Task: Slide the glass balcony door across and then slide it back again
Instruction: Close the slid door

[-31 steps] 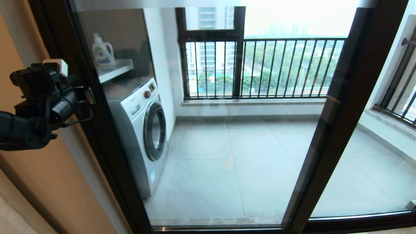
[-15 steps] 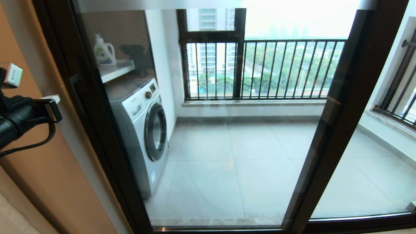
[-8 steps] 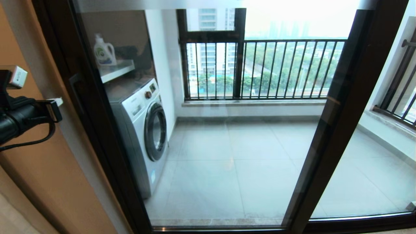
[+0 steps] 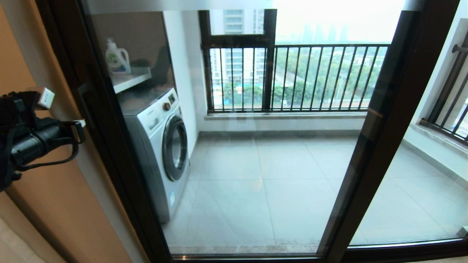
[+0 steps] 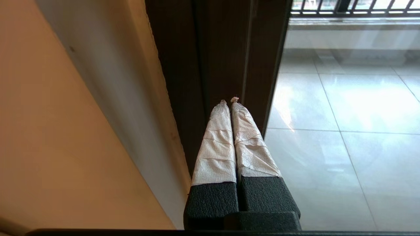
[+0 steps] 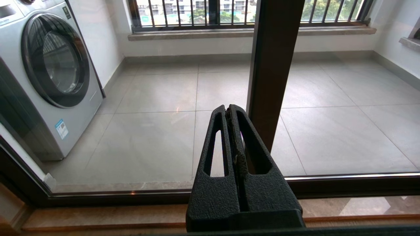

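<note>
The glass balcony door (image 4: 256, 164) fills the head view, with its left stile against the wall jamb. A dark bar handle (image 4: 85, 104) sits on that stile. My left gripper (image 4: 79, 128) is at the left, a short way below and beside the handle. Its white-taped fingers are shut on nothing, tips close to the dark stile (image 5: 223, 49); I cannot tell whether they touch. In the left wrist view the left gripper (image 5: 228, 101) points at the stile. My right gripper (image 6: 228, 108), outside the head view, hangs shut and empty low before the door's bottom track (image 6: 131, 196).
Behind the glass stand a washing machine (image 4: 161, 146) and a shelf with a detergent bottle (image 4: 116, 58). An outer window with black railing bars (image 4: 299, 76) closes the balcony. An orange wall (image 4: 44, 201) is on the left. A second dark stile (image 4: 384, 109) crosses on the right.
The left gripper, at the handle two seconds ago, drew back to the left and has now moved right again toward the stile. The door has not shifted.
</note>
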Robot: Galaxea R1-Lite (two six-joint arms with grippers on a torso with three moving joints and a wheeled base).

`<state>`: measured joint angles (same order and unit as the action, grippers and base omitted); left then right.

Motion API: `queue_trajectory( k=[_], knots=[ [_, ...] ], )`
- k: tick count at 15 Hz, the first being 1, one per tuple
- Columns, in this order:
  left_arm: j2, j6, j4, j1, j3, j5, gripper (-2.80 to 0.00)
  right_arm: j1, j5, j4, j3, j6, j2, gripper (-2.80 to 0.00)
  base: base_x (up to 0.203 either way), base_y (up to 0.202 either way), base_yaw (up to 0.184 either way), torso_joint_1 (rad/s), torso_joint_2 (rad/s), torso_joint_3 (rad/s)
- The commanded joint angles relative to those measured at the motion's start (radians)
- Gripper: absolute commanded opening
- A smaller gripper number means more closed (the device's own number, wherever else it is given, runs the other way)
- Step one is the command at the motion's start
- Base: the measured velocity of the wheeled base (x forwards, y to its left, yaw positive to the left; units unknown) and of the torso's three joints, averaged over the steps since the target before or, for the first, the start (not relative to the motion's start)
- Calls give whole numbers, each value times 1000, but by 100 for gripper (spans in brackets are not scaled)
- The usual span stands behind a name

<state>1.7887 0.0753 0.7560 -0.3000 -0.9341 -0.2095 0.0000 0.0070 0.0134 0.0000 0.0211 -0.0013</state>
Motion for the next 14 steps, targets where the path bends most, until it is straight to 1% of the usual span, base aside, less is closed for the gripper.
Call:
queue_trajectory(
  k=[1,4,6,9,14],
  knots=[
    [81,0,36,-1,-40,4,-280,0,1,0,5,0,1,-280,0,0,0,0,0,0],
    [102,0,40,13,-83,8,-280,0,1,0,5,0,1,-280,0,0,0,0,0,0],
    [98,0,40,37,-83,10,-280,0,1,0,5,0,1,-280,0,0,0,0,0,0],
    [98,0,41,70,-84,36,-280,0,-1,0,5,0,1,-280,0,0,0,0,0,0],
    [72,1,42,85,-66,33,-280,0,1,0,5,0,1,-280,0,0,0,0,0,0]
  ],
)
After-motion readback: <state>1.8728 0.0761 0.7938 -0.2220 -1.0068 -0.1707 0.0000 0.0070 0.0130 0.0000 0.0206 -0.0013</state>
